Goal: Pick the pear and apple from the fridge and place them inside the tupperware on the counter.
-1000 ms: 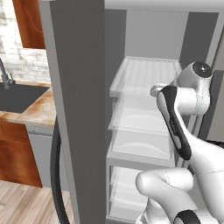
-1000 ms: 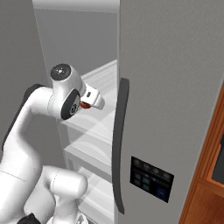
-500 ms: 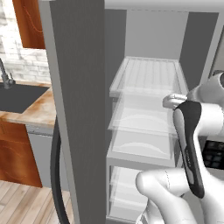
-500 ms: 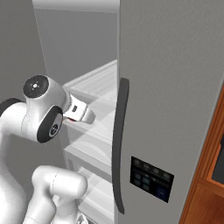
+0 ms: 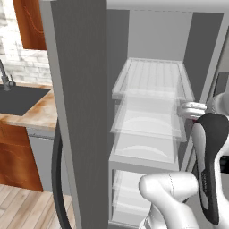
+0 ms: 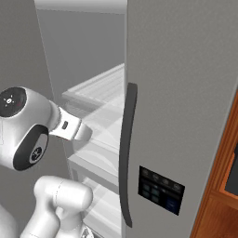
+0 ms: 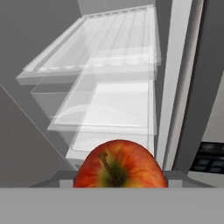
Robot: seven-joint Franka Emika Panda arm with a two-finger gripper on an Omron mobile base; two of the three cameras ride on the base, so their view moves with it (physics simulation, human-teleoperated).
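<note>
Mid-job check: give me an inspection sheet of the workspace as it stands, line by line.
Surface: beige-tan marbled stone counter left of the fridge, with a black sink.
Job's things: round red apple sits at the hand, stem towards the camera; tall grey fridge stands open, white translucent shelves bare. Pear and tupperware: nothing seen.
Clutter: nothing seen.
Grippers: hand closed on the apple, held in front of the shelves.
Cables: nothing seen.
Surroundings: brown wooden cabinets, grey fridge door with long dark handle and dark control panel.
</note>
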